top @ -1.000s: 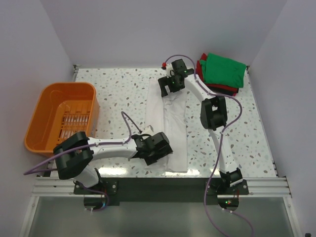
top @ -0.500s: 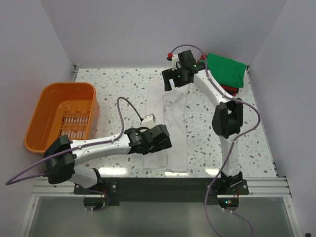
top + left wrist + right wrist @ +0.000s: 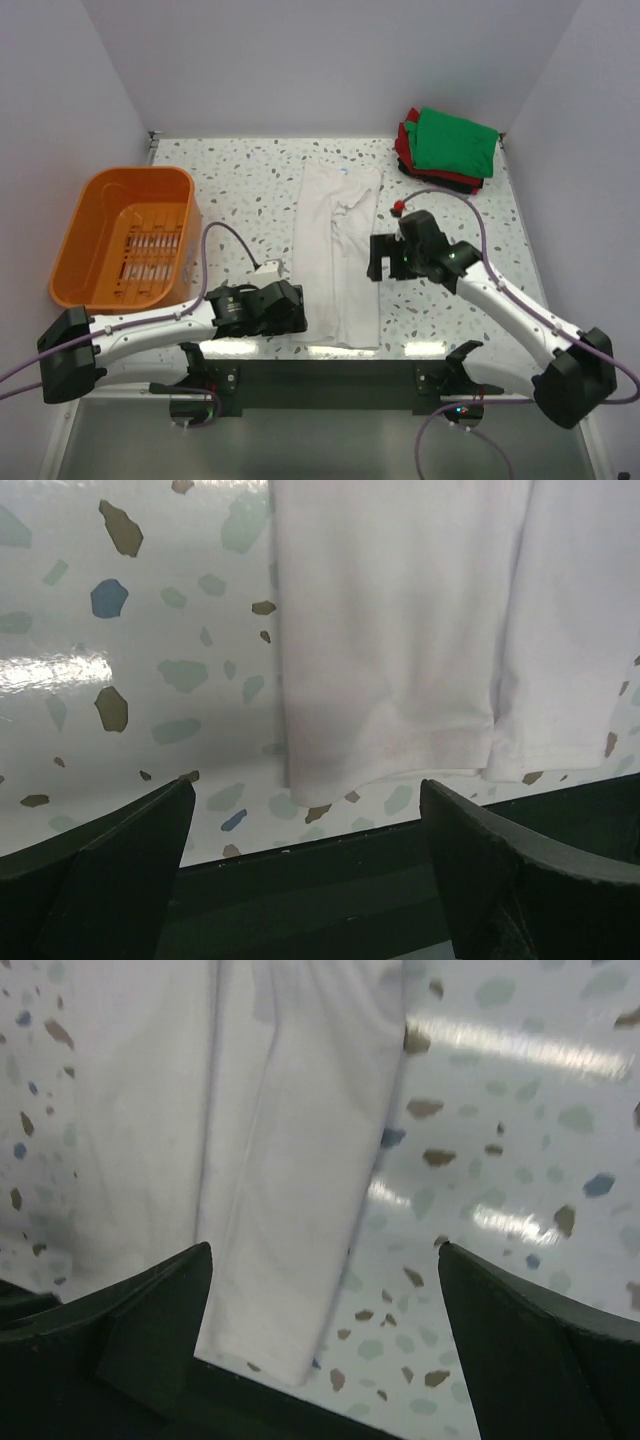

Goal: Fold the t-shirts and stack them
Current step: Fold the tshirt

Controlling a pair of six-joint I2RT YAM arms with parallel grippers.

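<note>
**Workpiece.** The off-white t-shirt (image 3: pixel 338 255) is folded lengthwise into a long narrow strip. It lies flat in the middle of the speckled worktop (image 3: pixel 240 180), running from the near edge toward the far wall.

**Left end effector** (image 3: pixel 290 310). It sits low at the near edge, just beside the strip's near-left corner. Its fingers are spread wide — released, grasping nothing. In the left wrist view the shirt's hem lies ahead, between the two fingers.

**Right end effector** (image 3: pixel 380 258). It is positioned just beside the strip's right edge, about mid-length. Its fingers are spread wide — released and empty.

**Stack.** A folded green t-shirt (image 3: pixel 455 142) rests on a red t-shirt (image 3: pixel 404 138) in the far right corner, well apart from both arms.

**Basket.** An orange plastic basket (image 3: pixel 125 240) stands on the left side of the worktop.
</note>
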